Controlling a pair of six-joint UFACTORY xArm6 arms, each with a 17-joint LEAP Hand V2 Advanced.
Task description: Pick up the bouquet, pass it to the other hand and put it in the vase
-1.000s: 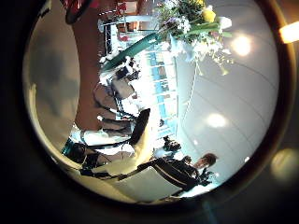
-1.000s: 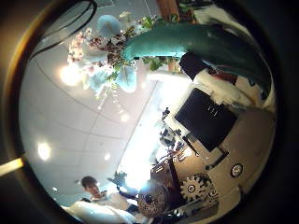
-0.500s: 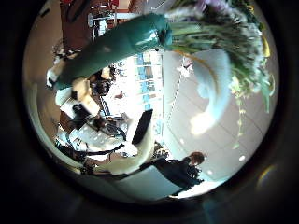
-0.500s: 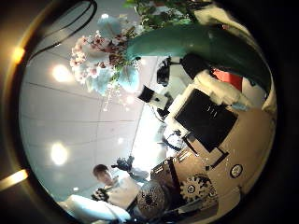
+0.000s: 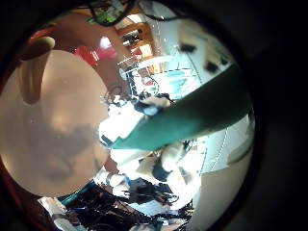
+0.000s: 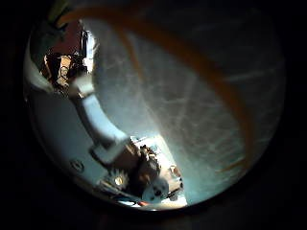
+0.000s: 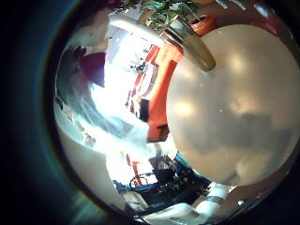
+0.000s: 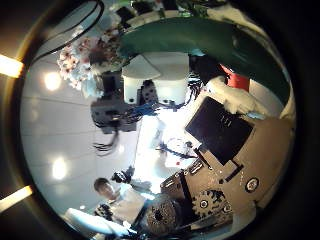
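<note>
right thumb view: bouquet (image 8: 150,45) teal wrap, pale flowers, left hand (image 8: 140,95) beside it
left little-finger view: teal wrap only
right hand: grasps bouquet
left hand: grip unclear

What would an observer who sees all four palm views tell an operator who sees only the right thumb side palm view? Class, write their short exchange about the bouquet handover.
Operator: I see the bouquet with the left hand beside its wrap. Is the wrap near that hand's palm?
Observer: Yes. In the left little finger side view the wrapped stem crosses close to it.
Operator: Is the vase in sight?
Observer: I cannot tell. The right little finger side view shows a round white tabletop with a brass object on it, but I cannot say if that is the vase.
</note>
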